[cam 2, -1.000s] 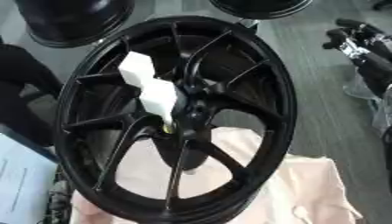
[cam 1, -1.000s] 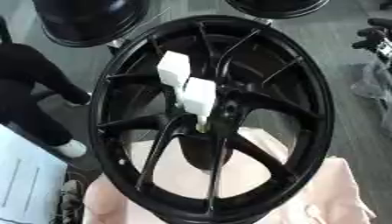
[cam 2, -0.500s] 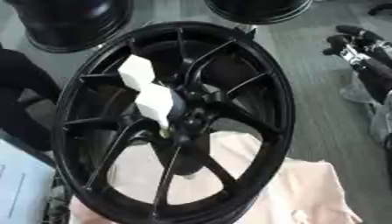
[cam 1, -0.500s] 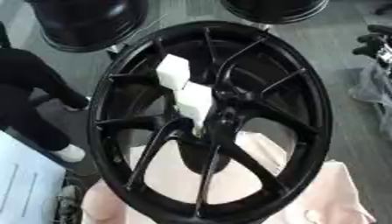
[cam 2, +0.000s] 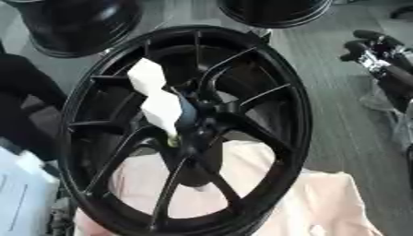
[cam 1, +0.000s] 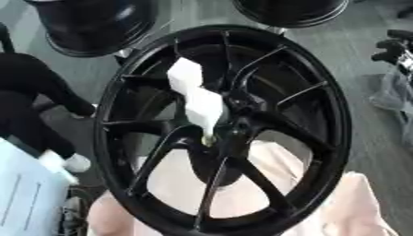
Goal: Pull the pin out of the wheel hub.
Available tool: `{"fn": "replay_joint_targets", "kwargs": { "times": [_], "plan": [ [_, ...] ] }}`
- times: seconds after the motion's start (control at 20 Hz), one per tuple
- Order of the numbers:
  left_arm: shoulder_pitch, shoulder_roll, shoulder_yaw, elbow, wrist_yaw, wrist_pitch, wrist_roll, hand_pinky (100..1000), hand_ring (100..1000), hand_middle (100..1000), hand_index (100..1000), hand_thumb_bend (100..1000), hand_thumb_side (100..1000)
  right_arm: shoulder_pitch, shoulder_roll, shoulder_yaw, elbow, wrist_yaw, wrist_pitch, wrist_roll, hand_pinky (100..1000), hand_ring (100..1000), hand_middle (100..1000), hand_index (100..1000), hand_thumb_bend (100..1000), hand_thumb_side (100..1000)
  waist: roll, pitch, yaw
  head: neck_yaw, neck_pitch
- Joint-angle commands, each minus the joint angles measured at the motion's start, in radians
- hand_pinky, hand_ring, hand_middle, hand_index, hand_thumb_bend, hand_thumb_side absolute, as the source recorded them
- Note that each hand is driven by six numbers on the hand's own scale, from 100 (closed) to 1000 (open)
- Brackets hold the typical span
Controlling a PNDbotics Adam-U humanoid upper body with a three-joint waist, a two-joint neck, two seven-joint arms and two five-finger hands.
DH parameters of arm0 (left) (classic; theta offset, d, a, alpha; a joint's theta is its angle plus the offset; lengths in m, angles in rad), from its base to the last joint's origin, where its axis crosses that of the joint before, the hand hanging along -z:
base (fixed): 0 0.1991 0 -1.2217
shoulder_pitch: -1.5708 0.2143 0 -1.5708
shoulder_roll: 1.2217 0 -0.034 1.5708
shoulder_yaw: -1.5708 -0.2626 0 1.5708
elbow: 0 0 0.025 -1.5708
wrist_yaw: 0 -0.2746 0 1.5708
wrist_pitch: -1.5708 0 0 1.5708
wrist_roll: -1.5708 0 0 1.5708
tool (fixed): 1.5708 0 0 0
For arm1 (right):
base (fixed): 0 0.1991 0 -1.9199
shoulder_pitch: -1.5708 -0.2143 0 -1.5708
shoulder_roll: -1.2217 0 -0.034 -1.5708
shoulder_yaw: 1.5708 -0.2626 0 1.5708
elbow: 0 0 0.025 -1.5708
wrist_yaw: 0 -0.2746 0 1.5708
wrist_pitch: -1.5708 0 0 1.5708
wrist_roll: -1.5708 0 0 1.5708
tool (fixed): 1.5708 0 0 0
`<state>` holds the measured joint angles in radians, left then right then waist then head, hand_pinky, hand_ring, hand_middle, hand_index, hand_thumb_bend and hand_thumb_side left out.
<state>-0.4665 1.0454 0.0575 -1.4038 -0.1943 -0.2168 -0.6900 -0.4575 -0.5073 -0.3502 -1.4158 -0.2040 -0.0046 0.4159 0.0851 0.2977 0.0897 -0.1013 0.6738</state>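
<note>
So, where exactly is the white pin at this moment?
The white pin stands in the middle of the left eye view, its lower tip below and left of the centre of the black wheel hub, just left of the middle spokes, above the pink cloth.

A black wheel hub [cam 1: 234, 124] fills the middle of the scene, its spokes leaving wedge-shaped gaps around the centre. A white two-block pin [cam 1: 197, 99] juts from left of the hub's centre, blocking the upper-left gap. The robot's right hand [cam 2: 375, 53] shows at the right edge, with bare grey floor [cam 2: 331, 106] between it and the rim. Other black wheels [cam 1: 97, 23] crowd the far side, well left of that hand; pink cloth [cam 2: 315, 203] lies below it.
</note>
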Motion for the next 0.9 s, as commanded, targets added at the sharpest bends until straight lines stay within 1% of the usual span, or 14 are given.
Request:
{"fn": "replay_joint_targets", "kwargs": {
  "times": [0.05, 0.2, 0.25, 0.35, 0.4, 0.5, 0.6, 0.65, 0.7, 0.75, 0.8, 0.85, 0.9],
  "plan": [
    [-0.015, 0.029, 0.011, 0.000, 0.001, -0.003, -0.003, 860, 842, 804, 858, 337, 100, -0.015, -0.034, -0.002, -0.007, -0.007, -0.001, 0.003, 985, 731, 735, 858, 334, 409, 0.000, -0.026, 0.004, 0.003, -0.013],
    [-0.018, 0.028, 0.009, -0.002, 0.008, -0.005, -0.005, 859, 840, 800, 847, 323, 100, -0.015, -0.034, -0.002, -0.007, -0.007, -0.002, 0.004, 985, 731, 735, 858, 333, 409, 0.000, -0.027, 0.003, 0.004, -0.015],
    [-0.019, 0.026, 0.009, -0.004, 0.014, -0.006, -0.003, 854, 833, 791, 839, 251, 100, -0.015, -0.034, -0.002, -0.007, -0.008, -0.002, 0.004, 985, 731, 735, 858, 332, 409, 0.000, -0.027, 0.002, 0.005, -0.015],
    [-0.021, 0.019, 0.012, -0.013, 0.040, -0.007, 0.013, 850, 826, 785, 837, 138, 100, -0.016, -0.034, -0.002, -0.007, -0.008, -0.001, 0.004, 985, 730, 735, 858, 332, 408, 0.000, -0.026, 0.001, 0.004, -0.017],
    [-0.022, 0.015, 0.012, -0.023, 0.058, -0.007, 0.025, 848, 822, 781, 837, 100, 100, -0.017, -0.033, -0.002, -0.007, -0.009, -0.001, 0.004, 985, 731, 735, 858, 331, 408, 0.000, -0.026, 0.000, 0.004, -0.017],
    [-0.025, 0.007, 0.011, -0.047, 0.086, -0.001, 0.066, 840, 809, 768, 830, 100, 157, -0.019, -0.032, -0.002, -0.008, -0.010, 0.000, 0.005, 985, 731, 735, 858, 330, 408, 0.000, -0.026, -0.001, 0.004, -0.018],
    [-0.032, -0.017, 0.019, -0.078, 0.119, 0.017, 0.160, 826, 794, 756, 825, 100, 257, -0.019, -0.032, -0.002, -0.009, -0.010, 0.001, 0.004, 985, 730, 735, 858, 329, 407, -0.001, -0.026, -0.001, 0.005, -0.016],
    [-0.034, -0.038, 0.023, -0.095, 0.147, 0.028, 0.220, 812, 781, 743, 812, 100, 368, -0.020, -0.030, -0.002, -0.009, -0.011, 0.001, 0.004, 985, 730, 735, 858, 329, 407, -0.003, -0.026, -0.002, 0.004, -0.014],
    [-0.035, -0.060, 0.024, -0.114, 0.179, 0.044, 0.281, 811, 780, 742, 810, 100, 377, -0.020, -0.029, -0.002, -0.010, -0.012, 0.001, 0.004, 985, 731, 735, 858, 329, 407, -0.004, -0.026, -0.002, 0.004, -0.013],
    [-0.040, -0.094, 0.026, -0.135, 0.213, 0.063, 0.342, 803, 773, 735, 801, 100, 460, -0.020, -0.028, -0.003, -0.011, -0.013, 0.001, 0.003, 985, 730, 735, 858, 327, 406, -0.005, -0.026, -0.003, 0.005, -0.009],
    [-0.047, -0.132, 0.028, -0.157, 0.248, 0.085, 0.397, 800, 770, 731, 798, 100, 496, -0.020, -0.027, -0.003, -0.012, -0.015, 0.001, 0.003, 985, 730, 735, 858, 327, 406, -0.007, -0.026, -0.003, 0.006, -0.007],
    [-0.054, -0.172, 0.032, -0.180, 0.283, 0.108, 0.445, 793, 765, 724, 794, 100, 552, -0.021, -0.025, -0.003, -0.014, -0.017, 0.001, 0.002, 985, 731, 735, 858, 326, 406, -0.010, -0.026, -0.004, 0.006, -0.006],
    [-0.061, -0.216, 0.038, -0.203, 0.319, 0.132, 0.490, 788, 761, 720, 792, 100, 577, -0.022, -0.022, -0.003, -0.015, -0.019, 0.001, 0.002, 985, 730, 735, 858, 325, 406, -0.013, -0.026, -0.005, 0.006, -0.004]
  ]
}}
